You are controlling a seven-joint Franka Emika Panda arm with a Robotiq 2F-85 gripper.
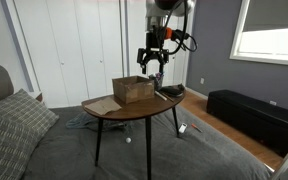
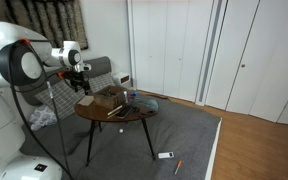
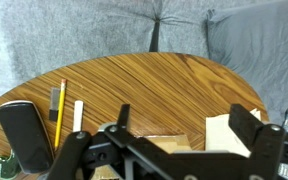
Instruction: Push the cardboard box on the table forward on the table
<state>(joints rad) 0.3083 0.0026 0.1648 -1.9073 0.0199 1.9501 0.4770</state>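
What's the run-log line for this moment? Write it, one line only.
pincer: open, above cardboard box | contact: cannot tell | cardboard box: upright on table | push: not yet evident

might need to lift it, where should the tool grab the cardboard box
Pinch one side wall of the cardboard box from above with the tool: its top looks open with low upright flaps, and the whole box seems too wide to span.

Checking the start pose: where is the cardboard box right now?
In an exterior view the cardboard box sits on the round table, with the gripper just above its picture-right end.
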